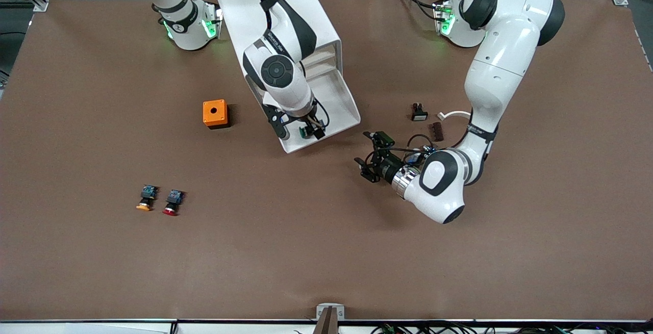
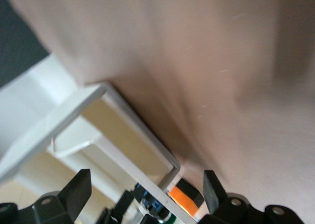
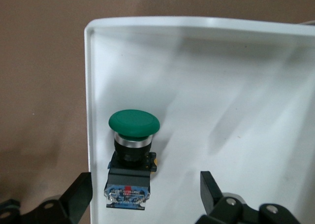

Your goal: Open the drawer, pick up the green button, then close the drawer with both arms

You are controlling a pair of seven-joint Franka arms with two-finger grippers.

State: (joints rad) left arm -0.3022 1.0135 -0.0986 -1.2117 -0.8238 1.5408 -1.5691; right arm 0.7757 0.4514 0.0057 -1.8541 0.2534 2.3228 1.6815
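The white cabinet lies near the arms' bases. Its drawer is pulled out toward the front camera. The green-capped button rests inside the drawer, close to its front corner. My right gripper hangs low over that corner, open, and the button lies between its fingers, touching neither. My left gripper is open and holds nothing. It hovers over the table just off the drawer's front, toward the left arm's end. In the left wrist view the left gripper faces the drawer's front rim.
An orange box stands beside the drawer toward the right arm's end. A yellow-capped button and a red-capped button lie nearer the front camera. A small black part, a brown strip and a white clip lie by the left arm.
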